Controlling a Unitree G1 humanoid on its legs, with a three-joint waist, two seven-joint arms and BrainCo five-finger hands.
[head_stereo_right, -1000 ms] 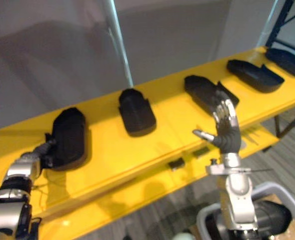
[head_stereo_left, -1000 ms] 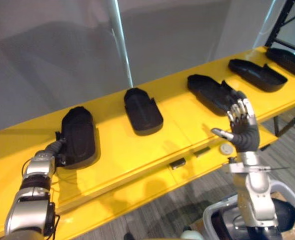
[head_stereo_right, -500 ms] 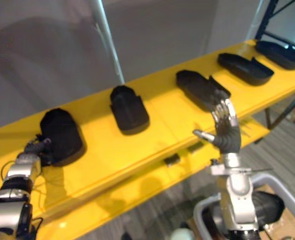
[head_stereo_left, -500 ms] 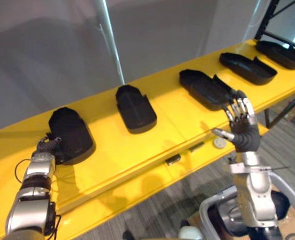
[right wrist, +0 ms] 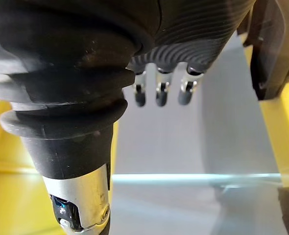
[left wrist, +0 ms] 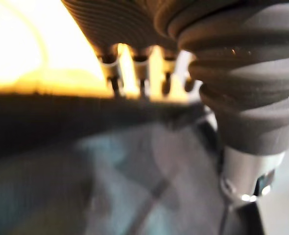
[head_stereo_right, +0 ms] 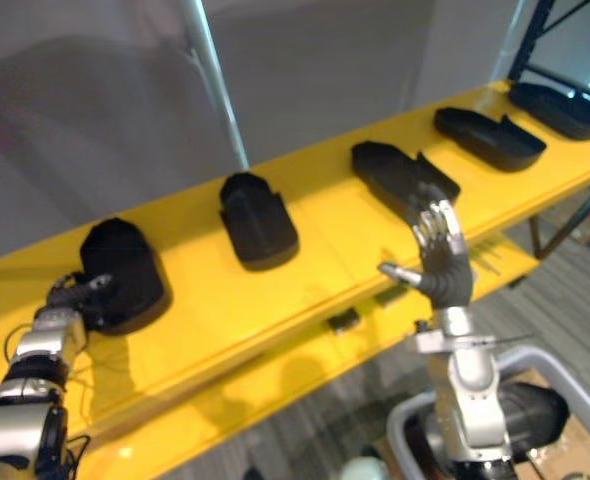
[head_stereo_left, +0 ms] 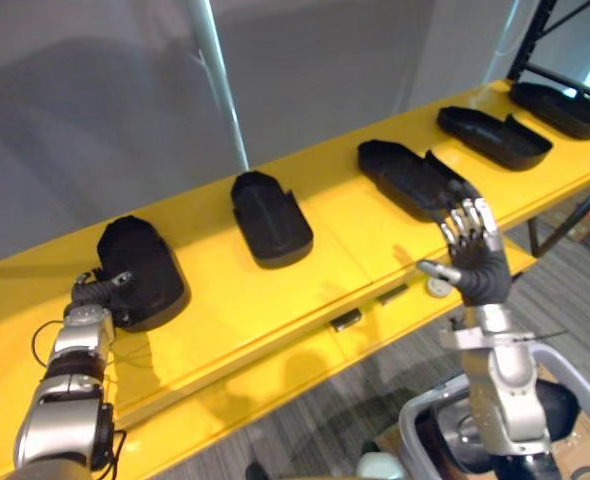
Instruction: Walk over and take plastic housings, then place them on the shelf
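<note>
Several black plastic housings lie in a row on the yellow shelf (head_stereo_left: 355, 240). The leftmost housing (head_stereo_left: 145, 268) lies flat on the shelf. My left hand (head_stereo_left: 97, 291) is at its near left edge, fingers straight and open, holding nothing. Whether the fingertips touch the housing, I cannot tell. Further right lie a second housing (head_stereo_left: 272, 216), a third (head_stereo_left: 407, 177) and others (head_stereo_left: 495, 136). My right hand (head_stereo_left: 472, 267) is raised in front of the shelf below the third housing, open, fingers spread upward, empty.
A metal pole (head_stereo_left: 218, 85) rises behind the shelf against a grey wall. On the lower yellow ledge sit a round disc (head_stereo_left: 437, 286) and two small dark parts (head_stereo_left: 346, 320). A dark rack upright (head_stereo_left: 535, 40) stands at the far right. A grey-rimmed tub (head_stereo_left: 575, 365) is at lower right.
My left hand's fingers have uncurled from the leftmost housing, which now rests on the shelf. The right hand has dropped slightly. The camera shifted early on.
</note>
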